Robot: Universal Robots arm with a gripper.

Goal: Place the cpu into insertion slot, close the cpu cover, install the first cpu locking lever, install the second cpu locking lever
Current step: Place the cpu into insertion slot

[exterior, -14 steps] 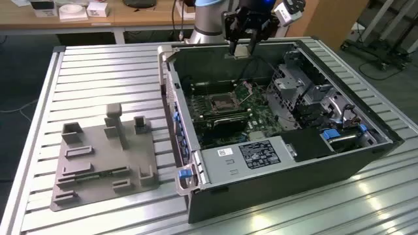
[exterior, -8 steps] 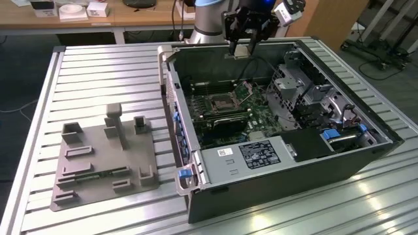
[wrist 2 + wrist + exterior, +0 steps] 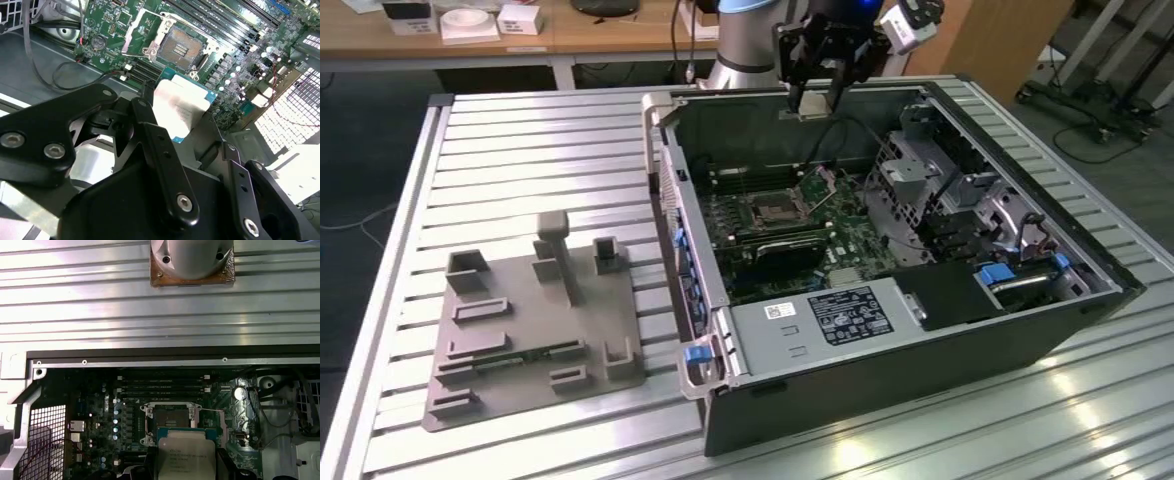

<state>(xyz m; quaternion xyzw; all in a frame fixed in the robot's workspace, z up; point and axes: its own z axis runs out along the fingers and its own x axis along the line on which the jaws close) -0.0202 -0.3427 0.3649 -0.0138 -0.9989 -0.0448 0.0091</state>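
Note:
My gripper (image 3: 811, 98) hangs over the back of the open computer case, shut on the cpu (image 3: 810, 106), a small flat chip with a pale metal top. Both wrist views show the cpu (image 3: 176, 107) (image 3: 185, 456) pinched between the black fingers (image 3: 150, 132). Well below it lies the insertion slot (image 3: 767, 208) (image 3: 180, 47) (image 3: 170, 416), its dark pin field uncovered on the green board. The silver cpu cover (image 3: 139, 31) is folded back beside the slot.
The case (image 3: 921, 380) lies on its side on a slatted aluminium table (image 3: 520, 150). Memory slots (image 3: 162, 385), loose cables (image 3: 50, 75) and a metal drive cage (image 3: 921, 170) surround the socket. A grey fixture plate (image 3: 534, 320) sits at the exterior view's left.

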